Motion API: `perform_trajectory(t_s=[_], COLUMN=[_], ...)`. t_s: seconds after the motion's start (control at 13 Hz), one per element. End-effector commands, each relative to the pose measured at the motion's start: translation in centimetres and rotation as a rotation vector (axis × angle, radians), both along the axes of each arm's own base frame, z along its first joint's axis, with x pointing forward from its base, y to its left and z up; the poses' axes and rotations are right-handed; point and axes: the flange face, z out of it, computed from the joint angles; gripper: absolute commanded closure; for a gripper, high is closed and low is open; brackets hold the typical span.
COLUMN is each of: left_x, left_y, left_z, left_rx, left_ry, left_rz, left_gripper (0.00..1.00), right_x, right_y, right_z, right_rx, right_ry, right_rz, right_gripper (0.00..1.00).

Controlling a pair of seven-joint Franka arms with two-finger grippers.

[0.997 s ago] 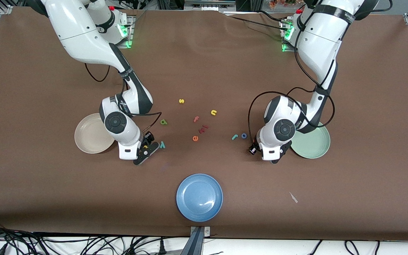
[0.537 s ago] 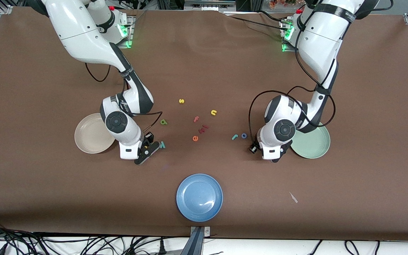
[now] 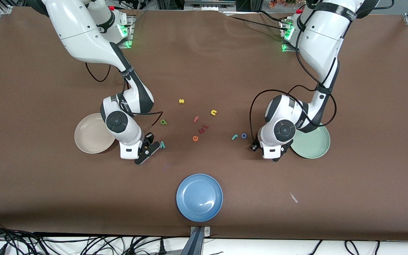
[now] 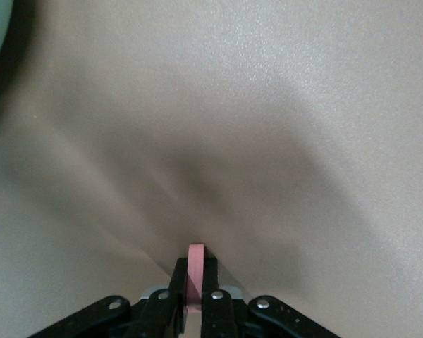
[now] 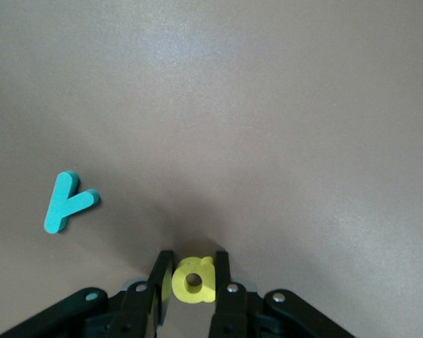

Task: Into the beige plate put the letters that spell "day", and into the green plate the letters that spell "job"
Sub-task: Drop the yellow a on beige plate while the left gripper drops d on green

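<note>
Though its wrist hides it from the front, the left hand (image 4: 194,299) pinches the salmon b (image 4: 195,271) beside the green plate (image 3: 313,143). Right hand (image 5: 192,282) clasps yellow d (image 5: 192,280); teal y (image 5: 67,203) lies at ten o'clock; beige plate (image 3: 89,140) nearby.

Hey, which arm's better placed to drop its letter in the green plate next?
Left. The left gripper is shut on the salmon b right beside the green plate. The right gripper clasps the yellow d toward the right arm's end, by the beige plate.
</note>
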Motion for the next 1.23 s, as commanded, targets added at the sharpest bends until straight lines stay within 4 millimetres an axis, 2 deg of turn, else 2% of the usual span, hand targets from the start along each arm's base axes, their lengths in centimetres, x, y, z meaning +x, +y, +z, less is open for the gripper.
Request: perform_trajectory(t_s=[0.0, 0.15, 0.23, 0.31, 0.46, 0.54, 0.61, 0.69, 0.77, 0.92, 1.07, 1.15], left_x=[1.2, 1.7, 2.0, 2.4, 3.1, 3.1, 2.8, 2.3, 2.3, 2.4, 2.6, 2.6], left_y=[3.7, 6.9, 8.2, 10.4, 17.5, 19.3, 20.7, 21.7, 22.1, 22.2, 21.6, 21.1], left_z=[4.3, 6.9, 8.0, 8.4, 7.6, 7.1, 5.6, 4.4, 4.2, 4.4, 5.1, 5.3], left_rx=[-0.006, -0.032, -0.044, -0.041, -0.055, -0.072, -0.087, -0.1, -0.106, -0.107, -0.107, -0.109], left_ry=[-0.002, 0.019, 0.018, 0.02, 0.038, 0.044, 0.065, 0.083, 0.088, 0.084, 0.077, 0.082], left_rz=[-0.069, -0.17, -0.222, -0.283, -0.386, -0.428, -0.455, -0.475, -0.487, -0.486, -0.486, -0.49], left_gripper=[1.0, 1.0, 1.0, 1.0, 1.0, 1.0, 1.0, 1.0, 0.97, 0.01, 0.0, 0.0], right_x=[0.1, 0.3, 0.5, 0.3, -1.7, -2.6, -3.4, -4.3, -5.6, -7.0, -7.1, -7.1], right_y=[-0.3, -1.6, -3.8, -5.5, -9.1, -10.6, -11.9, -13.6, -14.4, -16.9, -17.6, -17.6], right_z=[3.0, 6.3, 7.4, 8.9, 9.9, 10.0, 9.9, 9.3, 8.6, 6.5, 5.9, 5.9], right_rx=[-0.009, -0.016, -0.039, -0.054, -0.079, -0.083, -0.088, -0.088, -0.073, -0.056, -0.054, -0.055], right_ry=[0.043, 0.081, 0.092, 0.101, 0.128, 0.125, 0.117, 0.104, 0.072, 0.002, -0.005, 0.003], right_rz=[-0.061, -0.108, -0.14, -0.16, -0.202, -0.218, -0.221, -0.24, -0.247, -0.268, -0.272, -0.288], right_gripper=[0.76, 0.76, 0.76, 0.76, 0.76, 0.76, 0.76, 0.76, 0.76, 0.75, 0.71, 0.45])
